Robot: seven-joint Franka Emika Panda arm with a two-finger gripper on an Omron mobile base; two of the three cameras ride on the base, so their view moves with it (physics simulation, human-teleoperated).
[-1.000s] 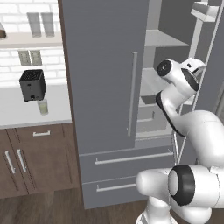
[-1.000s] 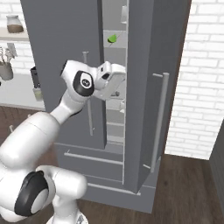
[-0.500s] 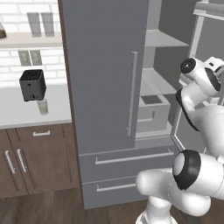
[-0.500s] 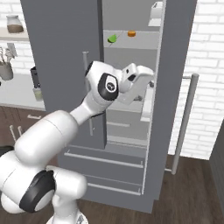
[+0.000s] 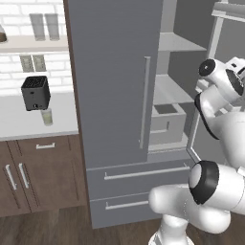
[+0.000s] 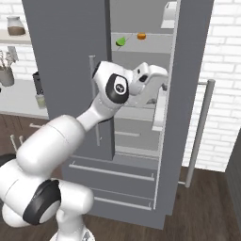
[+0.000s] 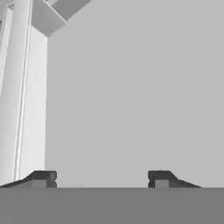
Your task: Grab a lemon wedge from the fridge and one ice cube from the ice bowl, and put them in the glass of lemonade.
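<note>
Fridge (image 5: pixel 115 95): right door swung open, left door shut, two drawers below. Lemon wedge (image 6: pixel 121 42) on an upper inner shelf, a small round item (image 6: pixel 141 36) just to its right; a bin (image 5: pixel 167 123) on a lower shelf. Tabletop (image 5: pixel 28 119) left of fridge carries toaster (image 5: pixel 36 92), with glass (image 5: pixel 47 116) just before it.

The fridge (image 5: pixel 112 86) runs off the top edge in both base views, so its top is cut off. The lemon wedge (image 6: pixel 121 42) up at 12 o'clock is tiny, but its shape can be made out. The arm hides the gripper (image 6: pixel 160 84) fingertips from the right. The glass of lemonade (image 5: pixel 46 116) on the desk (image 5: pixel 28 122) is small and blurry.
</note>
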